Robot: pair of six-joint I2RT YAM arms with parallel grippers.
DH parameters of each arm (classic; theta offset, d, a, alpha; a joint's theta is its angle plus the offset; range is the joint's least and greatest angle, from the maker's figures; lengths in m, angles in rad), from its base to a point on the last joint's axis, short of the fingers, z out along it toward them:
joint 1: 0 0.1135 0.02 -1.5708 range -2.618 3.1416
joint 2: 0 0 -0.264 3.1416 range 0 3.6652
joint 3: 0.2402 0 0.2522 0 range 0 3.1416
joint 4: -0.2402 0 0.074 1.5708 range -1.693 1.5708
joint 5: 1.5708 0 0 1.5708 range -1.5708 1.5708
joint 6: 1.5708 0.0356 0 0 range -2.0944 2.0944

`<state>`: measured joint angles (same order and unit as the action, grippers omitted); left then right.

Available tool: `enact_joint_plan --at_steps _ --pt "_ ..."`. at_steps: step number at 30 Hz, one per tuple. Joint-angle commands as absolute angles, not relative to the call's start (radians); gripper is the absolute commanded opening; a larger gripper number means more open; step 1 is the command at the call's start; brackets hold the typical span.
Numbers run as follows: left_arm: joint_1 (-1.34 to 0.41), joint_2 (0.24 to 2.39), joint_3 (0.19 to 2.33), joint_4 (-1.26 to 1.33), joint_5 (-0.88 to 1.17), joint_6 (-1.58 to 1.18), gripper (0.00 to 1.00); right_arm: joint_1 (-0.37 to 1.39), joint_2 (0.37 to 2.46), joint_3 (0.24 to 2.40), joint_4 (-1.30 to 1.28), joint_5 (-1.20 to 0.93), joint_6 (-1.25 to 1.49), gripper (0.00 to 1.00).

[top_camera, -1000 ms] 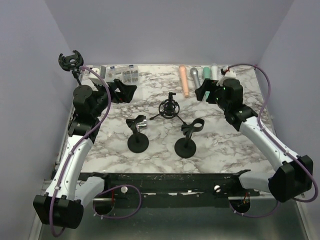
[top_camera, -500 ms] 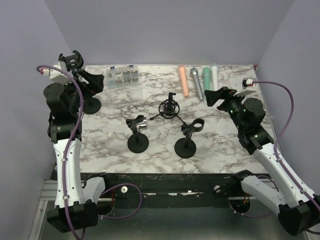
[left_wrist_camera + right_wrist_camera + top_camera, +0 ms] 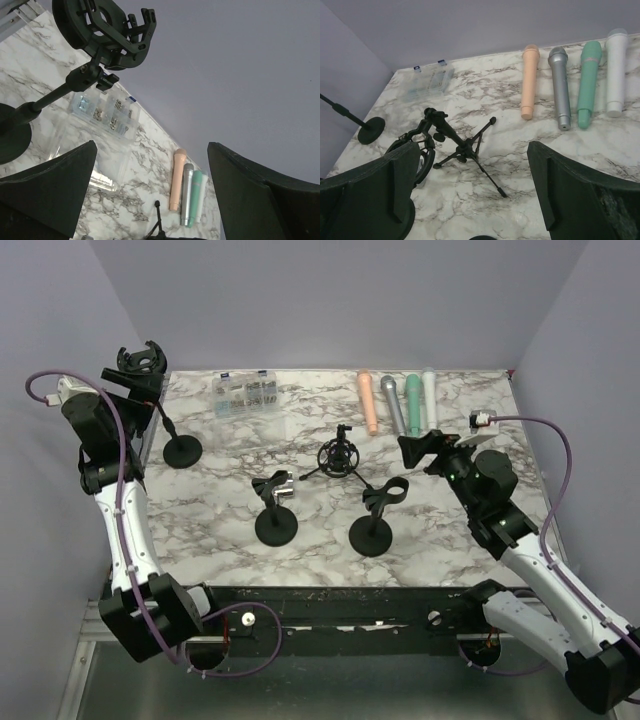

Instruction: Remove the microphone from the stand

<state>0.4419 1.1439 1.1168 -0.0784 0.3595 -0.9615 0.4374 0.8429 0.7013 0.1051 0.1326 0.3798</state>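
Several microphones lie side by side at the back of the marble table: peach (image 3: pixel 368 402), grey (image 3: pixel 393 405), green (image 3: pixel 412 402) and white (image 3: pixel 430 395). A tripod stand with a shock mount (image 3: pixel 338 457) stands mid-table, and two round-base stands (image 3: pixel 275 510) (image 3: pixel 375 520) stand in front of it. A tall stand (image 3: pixel 183 451) at the left carries an empty clip (image 3: pixel 107 30). I see no microphone in any holder. My left gripper (image 3: pixel 135 390) (image 3: pixel 150 200) is open and empty by the tall stand's clip. My right gripper (image 3: pixel 418 452) (image 3: pixel 470 195) is open and empty, right of the tripod stand (image 3: pixel 457 142).
A clear parts box (image 3: pixel 245 392) sits at the back left and also shows in the left wrist view (image 3: pixel 102 112). Purple walls close the table at the back and both sides. Cables loop off both arms.
My left arm has swung from mid-table back to the far left, beside the tall stand. My right gripper has drawn back and now sits a little higher. Both stay empty.
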Motion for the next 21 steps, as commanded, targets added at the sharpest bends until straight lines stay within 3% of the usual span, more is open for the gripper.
enact_joint_plan --at_steps 1,9,21 --pt "0.451 1.233 1.207 -0.047 0.316 -1.073 0.94 0.478 0.82 0.679 0.153 0.216 0.344 0.97" --pt "0.45 1.39 1.331 -0.245 0.202 -1.122 0.87 0.537 0.838 0.664 0.181 0.271 0.321 0.98" --pt "0.446 1.476 1.339 -0.247 0.077 -1.108 0.74 0.555 0.866 0.659 0.193 0.307 0.311 0.99"
